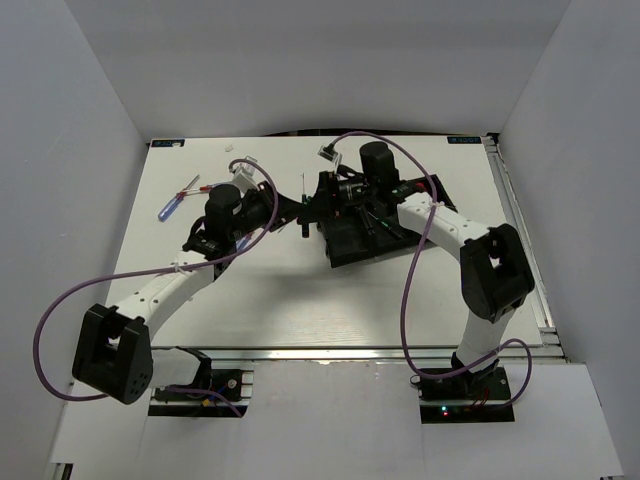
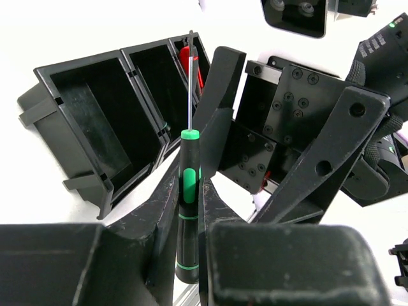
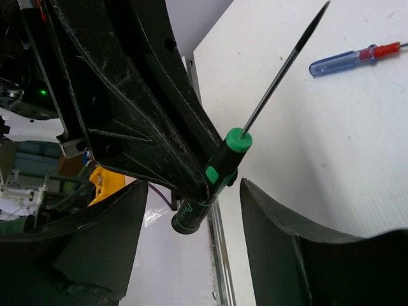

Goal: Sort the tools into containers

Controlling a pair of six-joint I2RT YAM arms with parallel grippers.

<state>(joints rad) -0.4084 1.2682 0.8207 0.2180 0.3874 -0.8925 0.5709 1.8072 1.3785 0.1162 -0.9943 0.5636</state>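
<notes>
- Far left of the flat white worktop point(image 1: 300, 310): a thin screwdriver with a blue handle and a red collar point(image 1: 168, 206), lying loose, well apart from the tray, not yet sorted.
- Next along, the black two-fingered left hand point(image 1: 298, 208): pinched fully shut on the handle of a slim black screwdriver with green marks point(image 2: 187, 210).
- Screwdriver held up off the worktop, between the two arms, just left of the tray, its thin shaft pointing away from the left wrist.
- Facing it, the right hand point(image 3: 194, 188): open, fingers well apart, one on either side of that same handle. No contact to be made out, nothing in its grip.
- Right of centre, the black rectangular plastic tray point(image 1: 350, 250): three oblong compartments in a row, partly hidden under the right arm from above. In the left wrist view, a red tool point(image 2: 199, 70) in the compartment farthest from that camera, kind not clear.
- Step in hand, by the look of things: passing the black screwdriver from left to right, short of the tray.
- Next move, most likely: close the right hand squarely on the free part of the handle, clear of the left fingers, and only then let go with the left.
- Calls for fine alignment, with a slim round handle apt to twist or slip between the pads.
- After that, carry over the tray and release into one compartment; which one, impossible to tell from here.
</notes>
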